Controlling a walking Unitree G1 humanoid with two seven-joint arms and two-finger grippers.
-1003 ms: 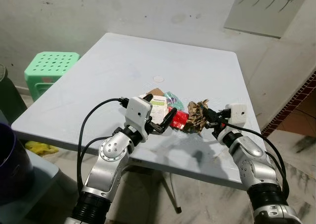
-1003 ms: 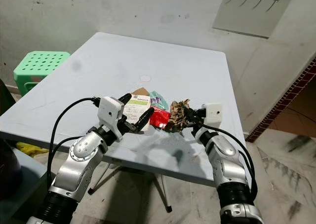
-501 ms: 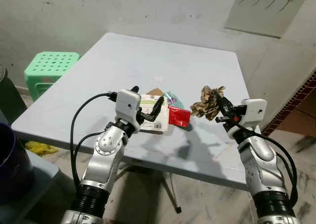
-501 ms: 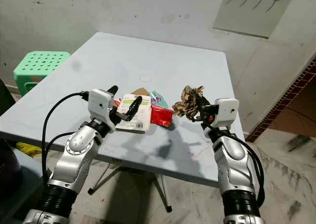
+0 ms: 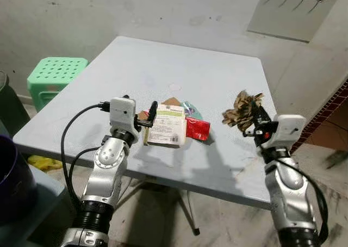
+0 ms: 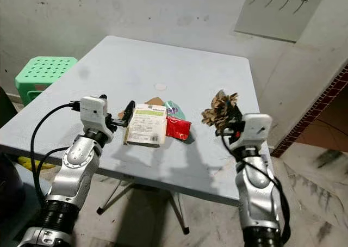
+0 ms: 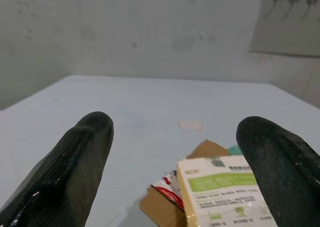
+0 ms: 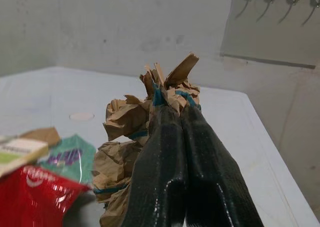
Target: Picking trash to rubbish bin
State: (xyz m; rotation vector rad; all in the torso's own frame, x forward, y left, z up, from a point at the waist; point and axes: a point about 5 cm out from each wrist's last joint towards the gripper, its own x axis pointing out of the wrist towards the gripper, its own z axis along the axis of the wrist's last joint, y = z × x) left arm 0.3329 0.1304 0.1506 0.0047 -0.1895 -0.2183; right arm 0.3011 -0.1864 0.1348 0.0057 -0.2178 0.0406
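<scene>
A crumpled wad of brown paper point(image 5: 242, 109) hangs above the table's right side, with my right gripper point(image 5: 255, 118) shut on it; the right wrist view shows the black fingers point(image 8: 172, 157) pinching the brown paper point(image 8: 131, 122). Trash lies near the table's front edge: a white and green packet point(image 5: 168, 128), a red wrapper point(image 5: 197, 128), a teal wrapper point(image 5: 190, 110) and a brown card scrap point(image 5: 172, 101). My left gripper point(image 5: 149, 116) stands open just left of the white packet point(image 7: 225, 197), nothing between its fingers point(image 7: 75, 162).
The pale blue table point(image 5: 163, 67) has a small round mark point(image 5: 174, 86) at its middle. A green plastic stool point(image 5: 54, 75) stands at the left. A dark bin point(image 5: 13, 173) sits at the lower left. A grey wall and floor tiles lie beyond.
My right gripper has lifted the brown paper wad up and to the right, off the table. My left gripper has drawn back to the left, away from the red wrapper, still open.
</scene>
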